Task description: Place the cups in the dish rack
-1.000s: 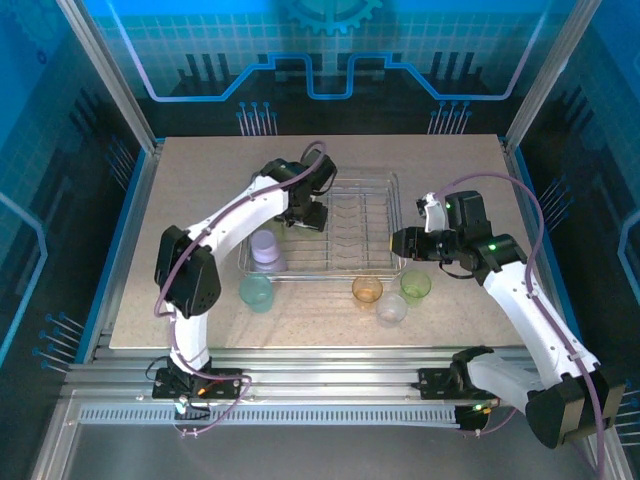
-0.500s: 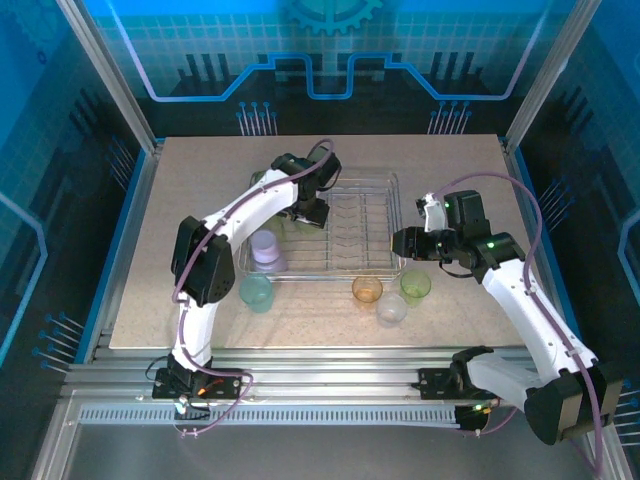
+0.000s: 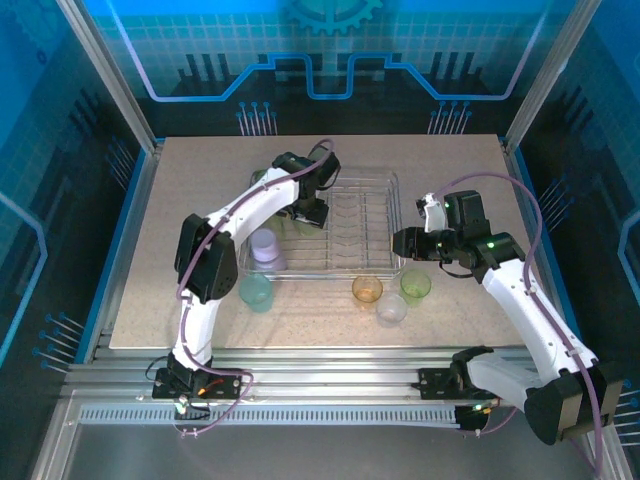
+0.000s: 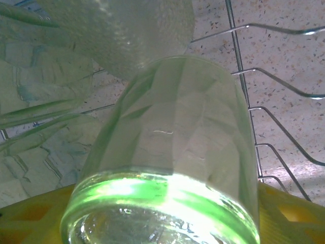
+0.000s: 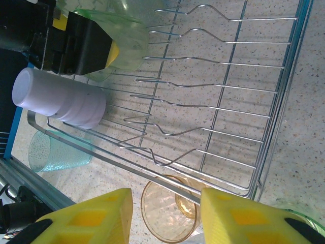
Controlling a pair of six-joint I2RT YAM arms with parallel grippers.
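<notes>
Nearest the arms, a small clear plastic cup (image 3: 391, 308) stands on the speckled beige table (image 3: 200, 180). Just behind it stand an orange see-through cup (image 3: 367, 290) and a light green cup (image 3: 415, 285), both with the open end up. Off to the left, a blue-green cup (image 3: 256, 292) stands alone. All four are on the table, just in front of the shiny wire dish rack (image 5: 281, 96).

Inside the rack, in its near left corner, is a pale purple cup (image 3: 265, 248) with its closed end up.

The right gripper (image 3: 401, 243) hangs by the right side of the rack. Its yellow fingers (image 5: 91, 218) are spread apart and hold nothing. In the right wrist view the orange cup shows in the gap between them, but it is down on the table and does not touch them.

Farther back, the left gripper (image 3: 312, 214) is over the far left part of the rack. Its yellow pads (image 4: 289, 208) squeeze a see-through green cup (image 4: 177, 142) from both sides. More green cups (image 4: 40, 86) lie just beside that one, and the rack's wire prongs are on its other side.
</notes>
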